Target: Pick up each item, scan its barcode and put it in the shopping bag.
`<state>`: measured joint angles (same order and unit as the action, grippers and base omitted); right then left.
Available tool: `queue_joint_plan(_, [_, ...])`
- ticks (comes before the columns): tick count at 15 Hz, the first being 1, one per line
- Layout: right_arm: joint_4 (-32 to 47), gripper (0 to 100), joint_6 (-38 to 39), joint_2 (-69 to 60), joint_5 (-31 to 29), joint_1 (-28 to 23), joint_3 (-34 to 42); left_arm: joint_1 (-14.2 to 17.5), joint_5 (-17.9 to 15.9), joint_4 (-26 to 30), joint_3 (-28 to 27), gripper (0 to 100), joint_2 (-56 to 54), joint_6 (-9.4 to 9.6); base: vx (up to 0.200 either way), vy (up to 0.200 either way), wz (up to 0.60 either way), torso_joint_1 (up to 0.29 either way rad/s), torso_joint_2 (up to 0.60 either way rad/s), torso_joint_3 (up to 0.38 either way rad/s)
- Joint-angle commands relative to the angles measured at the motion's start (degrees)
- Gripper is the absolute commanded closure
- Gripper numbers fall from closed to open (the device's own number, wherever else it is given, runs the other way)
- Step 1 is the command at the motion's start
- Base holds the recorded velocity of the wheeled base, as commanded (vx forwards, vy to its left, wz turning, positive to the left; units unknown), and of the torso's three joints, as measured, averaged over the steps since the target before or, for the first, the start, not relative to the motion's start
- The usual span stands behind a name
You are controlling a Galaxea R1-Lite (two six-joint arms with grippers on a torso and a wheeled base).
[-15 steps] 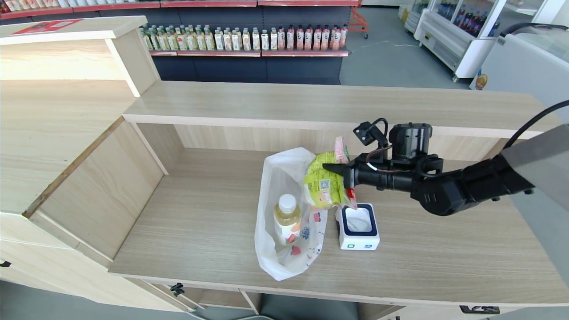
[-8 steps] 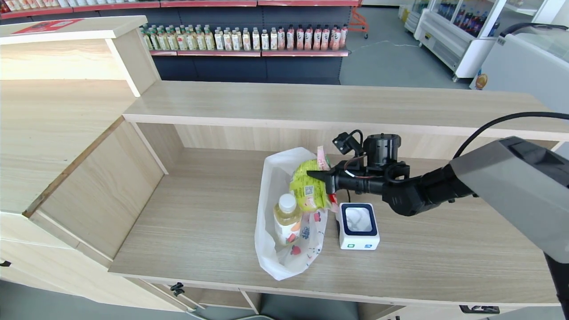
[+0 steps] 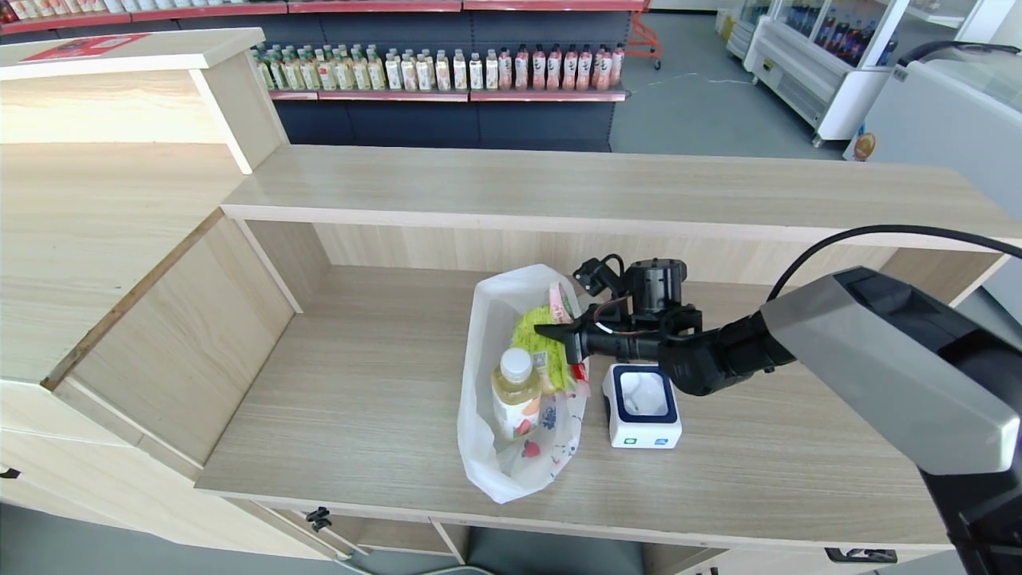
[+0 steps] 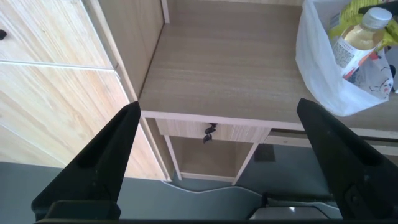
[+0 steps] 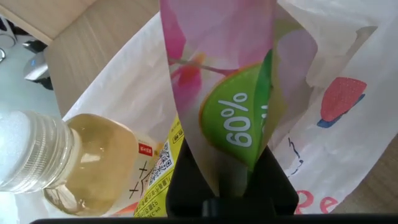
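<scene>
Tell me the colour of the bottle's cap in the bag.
White; the bottle cap shows best in the head view.

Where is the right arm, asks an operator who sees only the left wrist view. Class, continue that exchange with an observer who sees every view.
Observer: The right gripper hangs over the mouth of the shopping bag.
Operator: Does it hold anything?
Observer: Yes. Its jaws are shut on the pink end of the snack packet, not yet released; the green end dips into the bag next to the bottle.
Operator: Where is the scanner?
Observer: The scanner stands on the counter, just to the robot's right of the bag, window facing up.
</scene>
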<state>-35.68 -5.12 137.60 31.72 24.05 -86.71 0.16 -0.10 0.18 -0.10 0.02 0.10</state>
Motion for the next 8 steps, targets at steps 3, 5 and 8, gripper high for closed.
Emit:
queue_joint_plan(3, [0.9, 0, 0.2, 1.1, 0.0, -0.1, -2.1, 0.0, 0.0, 0.0, 0.0, 0, 0.0, -0.01, 0.000, 0.000, 0.00, 0.000, 0.00, 0.000])
queue_joint_plan(5, [0.9, 0, 2.8, 0.6, 0.0, -0.1, -2.3, 0.0, 0.0, 0.0, 0.0, 0, 0.0, -0.01, 0.000, 0.000, 0.00, 0.000, 0.00, 0.000])
queue_joint_plan(8, [0.4, 0, 8.0, -1.6, 0.1, -0.1, -3.9, 0.0, 0.0, 0.0, 0.0, 0, 0.0, -0.01, 0.000, 0.000, 0.00, 0.000, 0.00, 0.000])
